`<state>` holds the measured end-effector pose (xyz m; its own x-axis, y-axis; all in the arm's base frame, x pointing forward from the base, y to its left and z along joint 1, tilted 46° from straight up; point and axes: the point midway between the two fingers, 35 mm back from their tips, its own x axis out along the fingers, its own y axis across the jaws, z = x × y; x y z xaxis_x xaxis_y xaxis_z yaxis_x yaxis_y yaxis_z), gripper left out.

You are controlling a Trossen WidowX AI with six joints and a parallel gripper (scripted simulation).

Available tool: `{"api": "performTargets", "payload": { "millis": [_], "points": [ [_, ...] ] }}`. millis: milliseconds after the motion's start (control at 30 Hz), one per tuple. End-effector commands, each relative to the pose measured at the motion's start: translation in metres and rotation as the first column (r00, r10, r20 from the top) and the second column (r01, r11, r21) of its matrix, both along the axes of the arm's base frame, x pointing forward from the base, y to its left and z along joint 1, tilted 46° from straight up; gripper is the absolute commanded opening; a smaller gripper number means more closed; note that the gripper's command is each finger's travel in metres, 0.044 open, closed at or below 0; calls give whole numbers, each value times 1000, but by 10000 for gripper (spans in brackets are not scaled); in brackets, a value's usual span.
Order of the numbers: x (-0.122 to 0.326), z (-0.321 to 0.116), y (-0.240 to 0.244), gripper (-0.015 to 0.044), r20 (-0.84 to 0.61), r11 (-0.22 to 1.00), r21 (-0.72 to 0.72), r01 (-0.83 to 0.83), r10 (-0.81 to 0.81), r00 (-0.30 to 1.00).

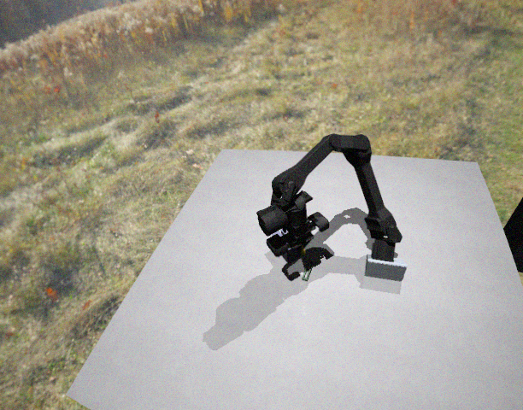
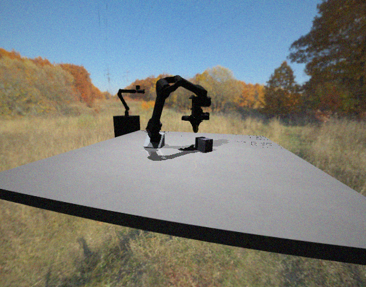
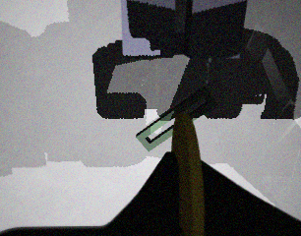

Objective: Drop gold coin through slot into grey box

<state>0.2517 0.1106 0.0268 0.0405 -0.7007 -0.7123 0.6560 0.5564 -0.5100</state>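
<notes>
Worktop: large grey slab carrying everything; the arm's shadow falls across its middle.

Arm: black, arched from its base block at the worktop's right toward the centre, wrist pointing down.

Grey box: small dark cube in the exterior view, resting on the worktop below the gripper and slightly to one side of it. In the wrist view its pale lid corner shows at the top edge; the slot cannot be made out from any view.

Gripper: raised well above the worktop, clamped on the coin, jaws nearly together with only the thin disc between them.

Holder: pale-green rectangular frame lying on the worktop, vacant, seen at a slant below the coin; a small green sliver in the top view.

Coin: gold, edge-on to the wrist camera, upright in the grip, lifted out of the holder and not yet over the box.

Step in hand (judgement): carrying the coin across to the slot.

Handling advice (judgement): keep the grip firm and the coin's plane vertical; turn the wrist until the coin's edge runs along the slot's length before descending; centre over the lid, then lower slowly, since the slot leaves little margin; release only once the lower rim has entered, otherwise the coin may land flat on the lid or bounce off.
</notes>
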Motion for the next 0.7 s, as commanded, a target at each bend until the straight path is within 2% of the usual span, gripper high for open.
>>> {"api": "performTargets", "payload": {
  "millis": [0,667],
  "points": [
    [9,6,-2,0,3,1000,1,-6,6,1000],
    [45,30,-24,0,5,1000,0,-6,6,1000]
  ]
}}
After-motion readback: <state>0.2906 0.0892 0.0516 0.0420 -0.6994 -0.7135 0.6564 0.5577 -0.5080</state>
